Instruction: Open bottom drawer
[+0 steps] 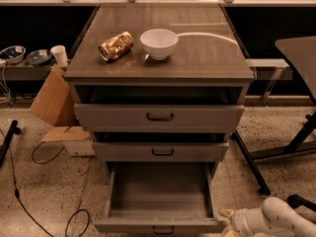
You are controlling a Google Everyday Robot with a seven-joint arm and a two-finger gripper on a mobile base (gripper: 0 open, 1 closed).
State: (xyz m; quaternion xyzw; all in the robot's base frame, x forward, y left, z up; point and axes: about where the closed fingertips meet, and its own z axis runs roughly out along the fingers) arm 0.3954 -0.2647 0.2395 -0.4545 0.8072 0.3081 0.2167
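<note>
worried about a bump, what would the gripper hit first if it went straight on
The gripper, low at the right, points left. It would likely first meet the front of the open bottom drawer, at its right end, though depth is unclear.

A: what's sitting way above-left of the fingers [226, 215], gripper [227, 223] being down bottom right?
B: crushed gold can [116, 46] just beside a white bowl [159, 43] on the tabletop [207, 58]. cardboard [49, 100] far off to their left.
</note>
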